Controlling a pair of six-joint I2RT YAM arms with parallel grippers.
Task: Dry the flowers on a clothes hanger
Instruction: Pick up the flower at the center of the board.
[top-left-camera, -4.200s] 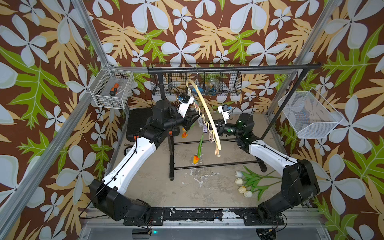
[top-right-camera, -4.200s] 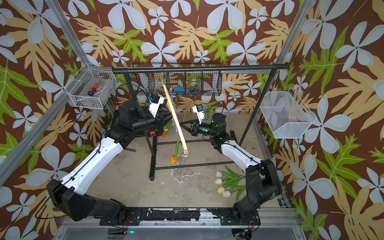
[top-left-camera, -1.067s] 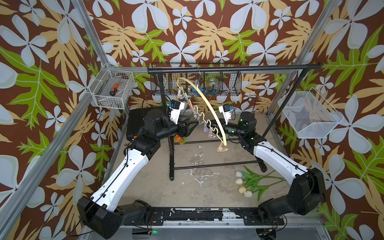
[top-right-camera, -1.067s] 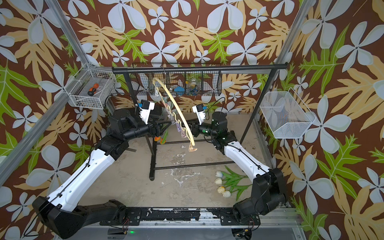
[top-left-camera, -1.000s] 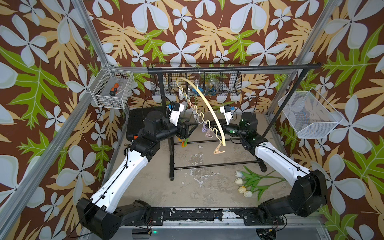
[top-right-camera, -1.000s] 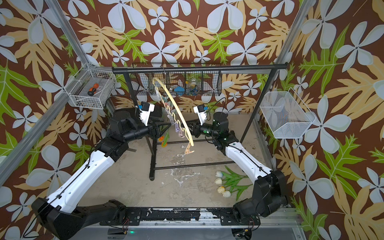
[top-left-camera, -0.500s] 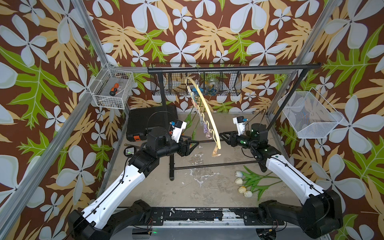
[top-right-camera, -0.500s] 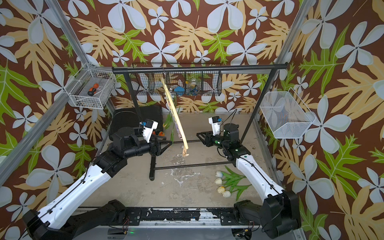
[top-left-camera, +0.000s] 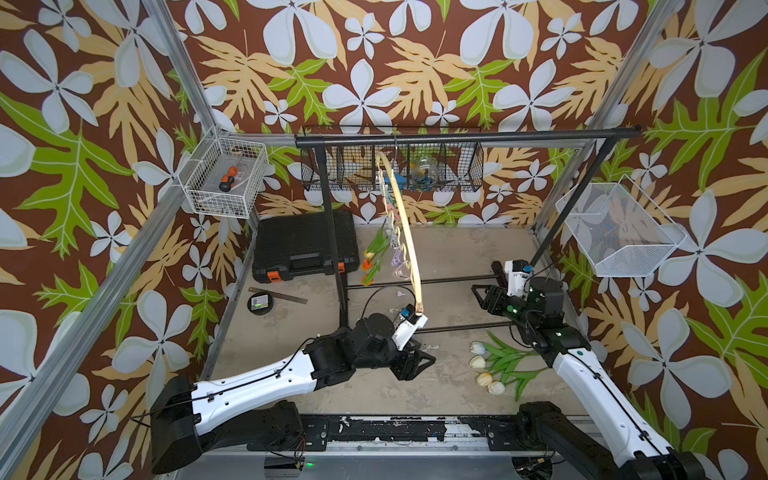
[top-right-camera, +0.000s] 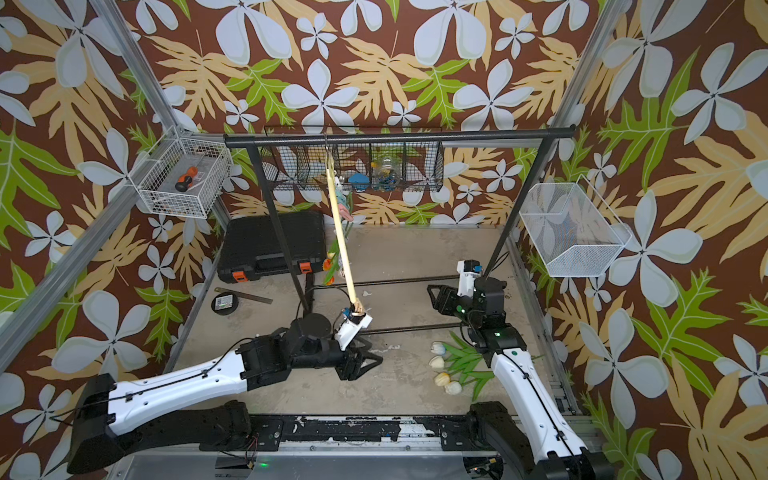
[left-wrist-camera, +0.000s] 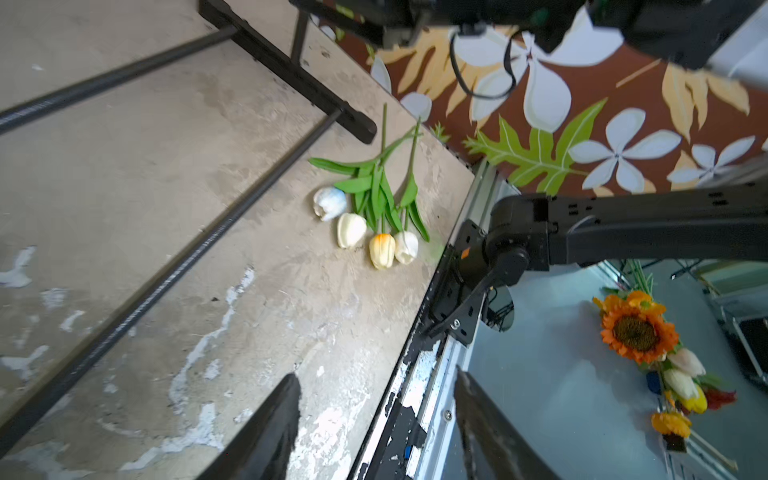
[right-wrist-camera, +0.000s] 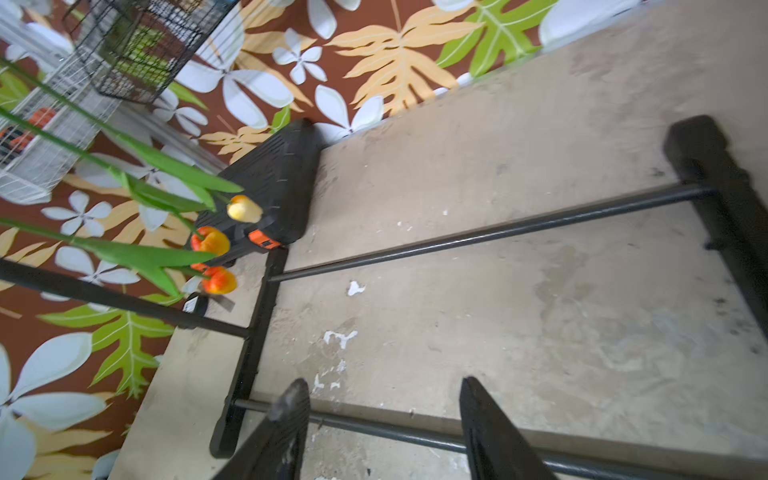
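The cream clothes hanger (top-left-camera: 406, 245) (top-right-camera: 343, 249) hangs by its hook from the black rack's top bar, with pastel pegs along it. Three orange-yellow flowers (top-left-camera: 370, 262) (top-right-camera: 331, 266) (right-wrist-camera: 212, 243) dangle head-down from the pegs. Several more flowers (top-left-camera: 487, 366) (top-right-camera: 445, 366) (left-wrist-camera: 366, 230), white and pale yellow, lie on the floor at the right. My left gripper (top-left-camera: 422, 365) (top-right-camera: 366, 365) (left-wrist-camera: 376, 386) is low over the floor, left of those flowers, open and empty. My right gripper (top-left-camera: 478, 297) (top-right-camera: 434, 299) (right-wrist-camera: 384, 388) hovers right of the hanger, open and empty.
The black garment rack (top-left-camera: 457, 135) spans the cell, its floor rails (right-wrist-camera: 478, 232) crossing the middle. A black toolbox (top-left-camera: 305, 245) sits at the back left, with a tape measure (top-left-camera: 261, 302) near it. Wire baskets (top-left-camera: 226, 183) (top-left-camera: 619, 232) hang on both side walls.
Both arms have drawn back from the hanger and come down. The right gripper has opened. The hanger now hangs free with the orange flowers on it.
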